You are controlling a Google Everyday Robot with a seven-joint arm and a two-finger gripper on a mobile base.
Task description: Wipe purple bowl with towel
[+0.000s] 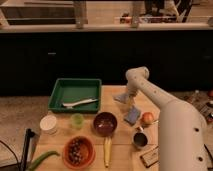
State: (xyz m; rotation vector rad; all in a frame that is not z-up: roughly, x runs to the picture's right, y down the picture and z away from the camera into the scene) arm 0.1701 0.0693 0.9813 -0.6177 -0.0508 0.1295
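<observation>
You've not begun the wipe: gripper (129, 100), jaws wide w/ nothing held, hangs at the towel (121, 98), beyond & right of the untouched purple bowl (105, 123).

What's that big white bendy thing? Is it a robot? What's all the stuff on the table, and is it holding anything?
Yes, that white thing is a robot's arm. There is just one picture, looking down at the table from close to the arm. At the arm's end is the gripper, a hand with two fingers. It hangs over a small grey-blue towel at the back of the table, open, holding nothing. Also there: a purple bowl, an orange bowl of something dark, a green tray, a green cup, a blue sponge and a banana. Its job is wiping the purple bowl with that towel.
</observation>
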